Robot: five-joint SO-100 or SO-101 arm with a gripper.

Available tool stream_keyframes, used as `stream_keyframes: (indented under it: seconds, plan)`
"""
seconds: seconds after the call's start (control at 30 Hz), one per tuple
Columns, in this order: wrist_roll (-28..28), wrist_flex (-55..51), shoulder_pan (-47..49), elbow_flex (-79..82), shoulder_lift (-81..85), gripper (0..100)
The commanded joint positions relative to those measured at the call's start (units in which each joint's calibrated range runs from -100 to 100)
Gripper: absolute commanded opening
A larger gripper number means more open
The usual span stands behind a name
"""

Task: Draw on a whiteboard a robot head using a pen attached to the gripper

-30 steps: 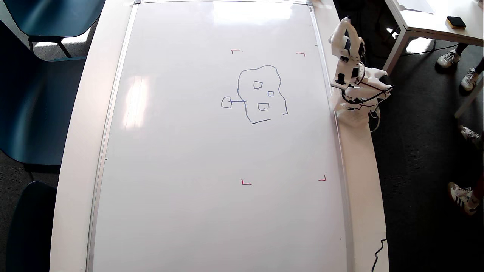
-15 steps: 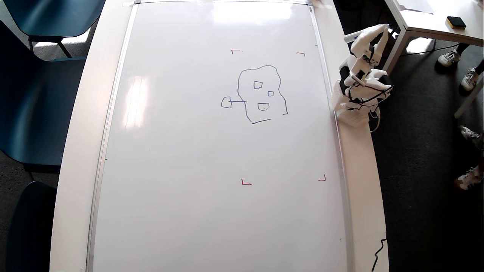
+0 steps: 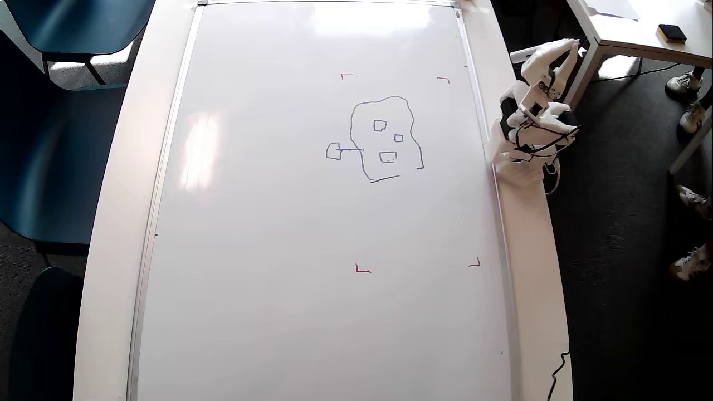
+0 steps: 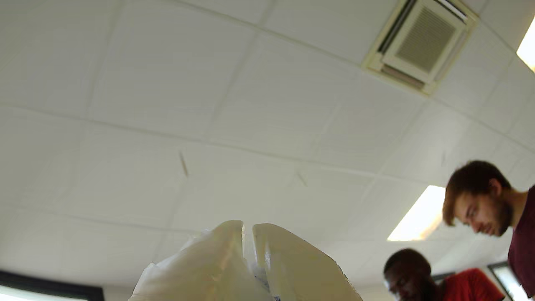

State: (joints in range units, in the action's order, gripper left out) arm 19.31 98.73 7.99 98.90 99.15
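The whiteboard [image 3: 278,234] lies flat and covers most of the table. On it is a blue drawing [image 3: 384,139]: a rough head outline with three small squares inside, and a small square [image 3: 333,151] joined to its left side by a line. My white arm [image 3: 526,139] is folded at the board's right edge. The gripper [image 3: 572,45] points away from the board, beyond the table edge. In the wrist view the gripper [image 4: 248,228] faces the ceiling, its two fingers almost touching. I cannot make out the pen for certain.
Red corner marks [image 3: 362,269] frame an area of the board. Blue chairs [image 3: 50,139] stand on the left. A second table [image 3: 640,33] with a yellow-black block [image 3: 671,33] is at top right. Feet [image 3: 688,264] stand on the right, and two people [image 4: 480,209] lean over nearby.
The gripper swung from above the board's right rim out to the right, off the table, and tipped upward. In the last half second it barely moved. Feet on the right shifted.
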Motion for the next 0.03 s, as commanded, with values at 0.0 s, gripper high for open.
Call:
stream_keyframes:
  seconds: [0.0]
  plan:
    - [0.37, 0.83, 0.15, 0.46, -0.24, 1]
